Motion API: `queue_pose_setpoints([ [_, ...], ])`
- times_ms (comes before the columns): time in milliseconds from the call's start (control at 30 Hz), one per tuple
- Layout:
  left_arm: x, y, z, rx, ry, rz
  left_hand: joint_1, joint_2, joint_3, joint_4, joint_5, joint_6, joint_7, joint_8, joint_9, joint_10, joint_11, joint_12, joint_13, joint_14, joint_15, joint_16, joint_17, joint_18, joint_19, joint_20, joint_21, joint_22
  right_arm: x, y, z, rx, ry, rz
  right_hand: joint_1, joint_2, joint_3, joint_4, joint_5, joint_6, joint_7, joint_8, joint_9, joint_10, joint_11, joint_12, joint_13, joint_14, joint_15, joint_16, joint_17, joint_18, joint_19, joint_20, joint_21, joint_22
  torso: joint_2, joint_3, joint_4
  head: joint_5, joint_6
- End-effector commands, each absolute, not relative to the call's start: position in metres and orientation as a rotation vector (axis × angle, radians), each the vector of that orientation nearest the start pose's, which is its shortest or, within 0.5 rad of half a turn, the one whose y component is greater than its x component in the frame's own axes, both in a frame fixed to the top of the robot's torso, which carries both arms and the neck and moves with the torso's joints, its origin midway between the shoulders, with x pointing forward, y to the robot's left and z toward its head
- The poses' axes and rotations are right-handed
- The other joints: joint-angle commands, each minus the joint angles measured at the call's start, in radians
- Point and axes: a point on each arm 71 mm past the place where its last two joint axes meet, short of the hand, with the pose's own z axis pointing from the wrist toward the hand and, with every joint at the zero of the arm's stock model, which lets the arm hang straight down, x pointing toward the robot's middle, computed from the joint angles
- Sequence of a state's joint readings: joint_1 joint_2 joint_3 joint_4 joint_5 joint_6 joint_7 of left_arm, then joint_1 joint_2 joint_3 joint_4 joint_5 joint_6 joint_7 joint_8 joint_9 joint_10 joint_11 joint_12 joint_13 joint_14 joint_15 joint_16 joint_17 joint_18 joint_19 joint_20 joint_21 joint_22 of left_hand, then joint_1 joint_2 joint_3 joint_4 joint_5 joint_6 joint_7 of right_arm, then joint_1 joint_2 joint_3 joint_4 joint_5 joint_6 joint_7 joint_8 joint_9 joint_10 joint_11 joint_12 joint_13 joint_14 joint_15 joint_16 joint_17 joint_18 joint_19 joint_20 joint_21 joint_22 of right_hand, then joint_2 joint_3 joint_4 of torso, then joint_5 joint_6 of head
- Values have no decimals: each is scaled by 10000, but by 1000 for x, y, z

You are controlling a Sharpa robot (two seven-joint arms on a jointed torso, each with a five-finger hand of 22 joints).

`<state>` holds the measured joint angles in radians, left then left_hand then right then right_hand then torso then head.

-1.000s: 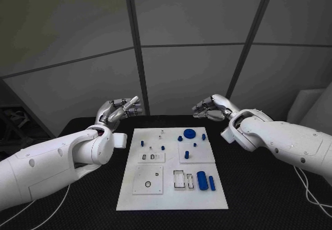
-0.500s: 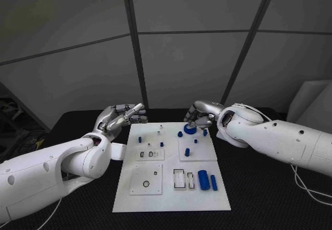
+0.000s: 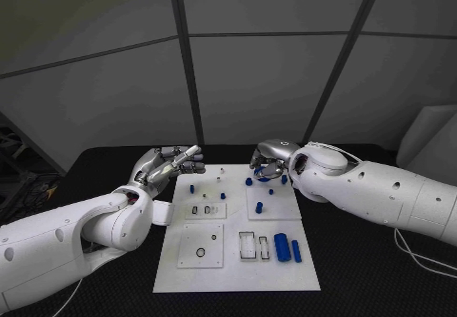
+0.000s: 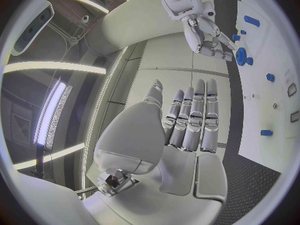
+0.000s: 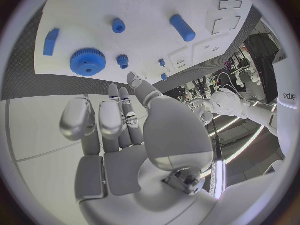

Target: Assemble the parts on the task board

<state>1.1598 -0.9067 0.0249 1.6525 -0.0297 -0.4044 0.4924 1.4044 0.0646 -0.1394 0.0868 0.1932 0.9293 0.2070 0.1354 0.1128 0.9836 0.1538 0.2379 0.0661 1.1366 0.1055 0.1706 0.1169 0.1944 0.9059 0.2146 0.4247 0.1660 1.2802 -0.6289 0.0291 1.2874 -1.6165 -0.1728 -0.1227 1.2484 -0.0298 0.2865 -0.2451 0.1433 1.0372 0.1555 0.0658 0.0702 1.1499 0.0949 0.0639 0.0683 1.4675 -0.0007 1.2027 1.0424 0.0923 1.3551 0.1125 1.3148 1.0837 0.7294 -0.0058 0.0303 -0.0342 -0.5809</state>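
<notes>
1. The task board (image 3: pixel 205 277) lay flat at the middle of the black table (image 3: pixel 362 264), between the two arms, which put every part within reach of either hand.
2. The right hand (image 3: pixel 269 163) hovered over the far edge of the board, directly above the blue gear (image 5: pixel 87 61). Its fingers were partly curled and apart, and held nothing. Judged from this position, the gear was the intended pickup.
3. The left hand (image 3: pixel 172 163) was raised just off the board's far left corner. Its fingers were extended side by side, thumb apart, and carried nothing. This placement appeared to keep it clear of the right hand's working area.
4. Small blue pegs (image 3: pixel 223 196) stood in the far half of the board, near the gear.
5. A large blue cylinder (image 3: pixel 281 247) and a slimmer blue bar (image 3: pixel 296 251) lay side by side near the right edge, beside the rectangular slots (image 3: pixel 247 244). This suggested they were staged for insertion.
6. The oval recess (image 3: pixel 201 252) on the near left plate held no part. Assembly was judged to be at an early stage.
</notes>
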Motion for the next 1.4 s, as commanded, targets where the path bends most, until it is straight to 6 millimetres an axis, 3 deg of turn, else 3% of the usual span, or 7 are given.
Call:
queue_pose_setpoints([
  [33,466,207,-154,-10363,12844,-16156,27,-15,-13,-35,53,54,9,-35,-9,54,35,-34,-17,-48,49,-69,6,-138,4,8,29,-14,547,-154,-140,-3541,16401,4400,14,-155,18,42,-58,-136,-4,-29,-7,-126,6,-37,2,353,73,176,163,-87,83,3,142,209,64,-15,33,-13,-11],
  [433,463,208,-152,-10366,12896,-16187,11,-23,-38,-50,45,43,23,-63,-17,44,46,-67,-17,-55,57,-100,10,-139,3,13,29,-20,551,-144,-144,-3765,16749,4242,79,-176,41,88,-53,-207,-21,-27,-7,-229,10,-37,2,331,89,345,249,-129,163,25,342,506,118,-5,33,-39,-133],
  [467,463,208,-152,-10365,12902,-16193,10,-22,-39,-50,45,43,23,-65,-18,44,46,-68,-17,-56,58,-101,10,-139,3,13,29,-21,552,-143,-144,-3776,16781,4229,81,-172,44,94,-52,-207,-20,-25,-6,-232,11,-36,2,331,91,362,263,-136,177,26,365,544,114,11,24,-33,-149],
  [700,462,212,-151,-10377,12895,-16142,-25,-16,-75,-62,23,40,38,-99,-27,36,62,-113,-16,-86,76,-158,11,-145,-17,26,17,-35,553,-140,-146,-3822,16896,4184,88,-133,68,127,-50,-198,-23,-15,0,-209,8,-23,10,328,95,418,303,-144,192,31,410,609,187,-18,60,-51,-195],
  [767,461,213,-151,-10377,12888,-16128,-25,-16,-75,-62,23,40,38,-99,-27,36,62,-113,-16,-86,76,-158,11,-145,-17,26,17,-35,554,-139,-146,-3841,16906,4198,88,-120,76,140,-49,-192,-24,-12,2,-196,7,-19,13,327,95,435,314,-146,193,32,421,623,194,-13,46,-27,-204],
  [1000,462,213,-151,-10381,12886,-16108,-25,-15,-75,-63,23,41,38,-100,-27,36,62,-113,-16,-87,77,-160,11,-145,-18,26,17,-35,555,-135,-147,-3927,17018,4210,84,-51,132,210,-44,-125,-26,12,19,-119,1,-11,23,315,96,521,369,-156,203,38,481,705,213,-16,81,-46,-288],
  [1400,462,215,-150,-10385,12878,-16075,-26,-11,-78,-68,20,42,40,-105,-28,36,64,-120,-15,-94,80,-171,10,-147,-23,29,14,-39,557,-132,-149,-4017,17175,4193,119,136,365,366,29,131,-55,67,68,93,-37,-11,27,290,74,709,483,-178,230,29,619,897,219,-13,61,13,-385],
])
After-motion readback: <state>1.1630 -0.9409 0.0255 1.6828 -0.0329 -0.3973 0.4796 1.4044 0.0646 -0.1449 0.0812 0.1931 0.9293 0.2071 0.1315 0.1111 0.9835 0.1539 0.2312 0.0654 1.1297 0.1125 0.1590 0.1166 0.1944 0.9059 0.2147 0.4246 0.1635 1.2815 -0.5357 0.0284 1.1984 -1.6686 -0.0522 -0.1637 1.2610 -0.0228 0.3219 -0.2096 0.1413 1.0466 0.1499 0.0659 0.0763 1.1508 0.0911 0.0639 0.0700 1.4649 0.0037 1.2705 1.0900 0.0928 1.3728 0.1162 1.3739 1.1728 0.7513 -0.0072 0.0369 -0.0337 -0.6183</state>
